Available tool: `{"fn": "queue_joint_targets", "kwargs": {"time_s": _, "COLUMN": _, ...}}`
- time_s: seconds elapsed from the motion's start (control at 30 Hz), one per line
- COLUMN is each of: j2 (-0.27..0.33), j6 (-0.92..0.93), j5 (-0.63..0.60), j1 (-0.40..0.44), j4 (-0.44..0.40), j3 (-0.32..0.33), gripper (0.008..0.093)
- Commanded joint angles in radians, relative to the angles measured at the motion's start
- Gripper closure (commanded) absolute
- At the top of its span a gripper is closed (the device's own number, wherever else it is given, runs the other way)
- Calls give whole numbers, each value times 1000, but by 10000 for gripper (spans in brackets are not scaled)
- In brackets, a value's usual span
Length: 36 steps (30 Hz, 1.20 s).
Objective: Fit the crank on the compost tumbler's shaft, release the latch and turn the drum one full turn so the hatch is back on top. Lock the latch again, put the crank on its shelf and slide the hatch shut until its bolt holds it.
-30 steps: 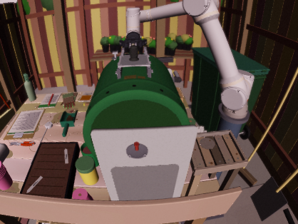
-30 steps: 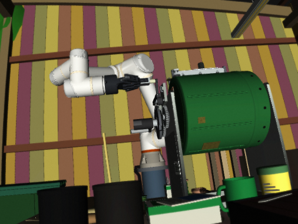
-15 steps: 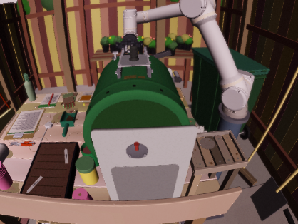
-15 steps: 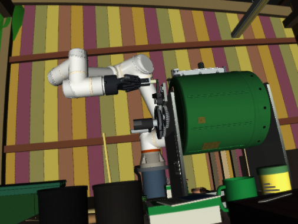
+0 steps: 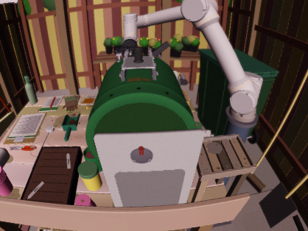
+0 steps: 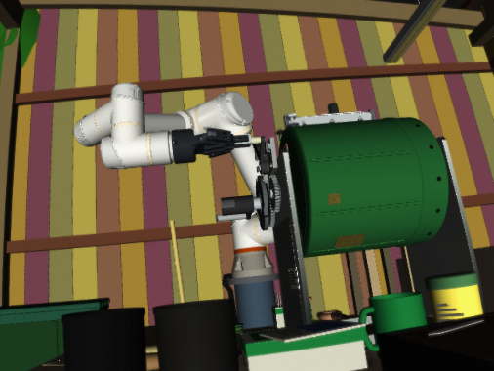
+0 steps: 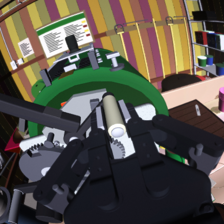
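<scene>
The crank's cream handle sits between the fingers of my closed gripper, high at the far end of the green drum. The crank's dark arm runs down to the hub on the toothed wheel, where a dark stub points outward. The grey hatch with its black knob is on top of the drum. A small grey T-shaped pin stands on the drum beside the hatch.
Potted plants line a shelf behind the drum, and a green cabinet stands beside the arm's base. A slatted wooden shelf sits right of the white end plate. The bench on the left holds a dark tray, a yellow tub and a scoop.
</scene>
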Motion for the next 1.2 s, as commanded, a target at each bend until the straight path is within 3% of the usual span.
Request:
{"fn": "queue_joint_targets", "kwargs": {"time_s": 0.0, "j2": 4, "j6": 0, "j5": 2, "j1": 1, "j4": -4, "j3": -2, "gripper": 934}}
{"fn": "queue_joint_targets", "kwargs": {"time_s": 0.47, "j2": 52, "j6": 0, "j5": 14, "j1": 13, "j4": -49, "j3": -5, "gripper": 934}}
{"fn": "queue_joint_targets", "kwargs": {"time_s": 1.17, "j2": 80, "j6": 0, "j5": 12, "j1": 11, "j4": -127, "j3": 45, "gripper": 934}}
